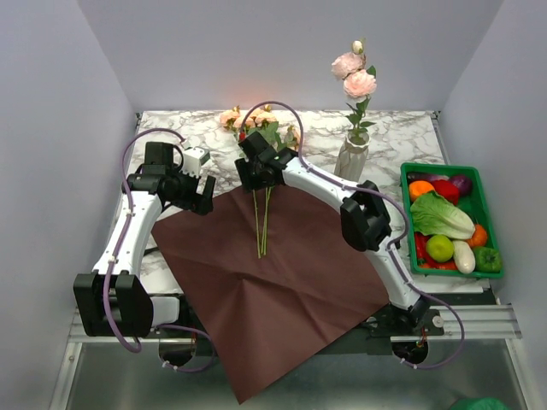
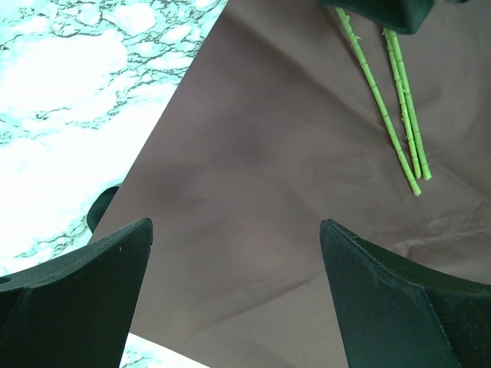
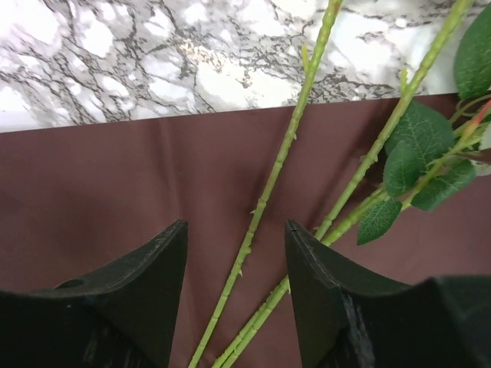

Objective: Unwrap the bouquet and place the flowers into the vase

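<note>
The bouquet lies unwrapped: its dark red paper (image 1: 273, 282) is spread flat as a creased square sheet. Partly on it lie loose flowers, pink-peach blooms (image 1: 252, 120) beyond the far edge and green stems (image 1: 261, 226) pointing toward me. The white marbled vase (image 1: 351, 158) stands at the back right and holds two pink roses (image 1: 355, 75). My right gripper (image 1: 255, 175) hovers open over the stems; one thorny stem (image 3: 265, 195) runs between its fingers (image 3: 236, 226) without touching them, two more stems (image 3: 368, 161) pass the right finger. My left gripper (image 2: 235, 223) is wide open above the paper (image 2: 261, 153), near its left edge.
A green crate (image 1: 489, 224) of toy vegetables sits at the right edge of the marble table (image 1: 402, 137). The paper's near corner hangs over the table's front edge. White walls close in the back and both sides.
</note>
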Tool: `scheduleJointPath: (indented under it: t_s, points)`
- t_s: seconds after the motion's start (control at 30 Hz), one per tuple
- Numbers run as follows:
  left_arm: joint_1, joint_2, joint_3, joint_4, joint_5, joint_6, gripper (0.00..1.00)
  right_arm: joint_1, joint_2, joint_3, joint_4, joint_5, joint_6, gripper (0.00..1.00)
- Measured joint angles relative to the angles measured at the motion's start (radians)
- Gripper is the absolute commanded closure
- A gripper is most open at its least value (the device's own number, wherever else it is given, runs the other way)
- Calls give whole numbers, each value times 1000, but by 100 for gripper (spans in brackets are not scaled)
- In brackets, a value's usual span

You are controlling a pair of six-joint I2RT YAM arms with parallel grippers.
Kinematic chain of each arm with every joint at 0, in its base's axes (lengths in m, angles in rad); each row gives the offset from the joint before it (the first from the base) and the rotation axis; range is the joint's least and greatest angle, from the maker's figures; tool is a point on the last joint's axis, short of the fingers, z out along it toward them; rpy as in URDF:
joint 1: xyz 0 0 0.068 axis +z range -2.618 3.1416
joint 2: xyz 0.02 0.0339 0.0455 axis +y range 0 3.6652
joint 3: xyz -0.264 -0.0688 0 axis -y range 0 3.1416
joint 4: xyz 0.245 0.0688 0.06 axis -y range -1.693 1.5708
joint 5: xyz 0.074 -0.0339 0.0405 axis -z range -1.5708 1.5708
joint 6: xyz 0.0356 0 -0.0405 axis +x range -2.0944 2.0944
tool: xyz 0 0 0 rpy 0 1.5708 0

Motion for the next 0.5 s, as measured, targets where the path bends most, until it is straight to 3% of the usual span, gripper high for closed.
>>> scheduleJointPath:
  t_s: [0.2,0.5]
  points:
    - [0,-12,0,0,8,1,1,2,81,106,-70,-4,23,45]
    - [0,-36,0,0,13,6,1,13,121,118,-122,-3,64,48]
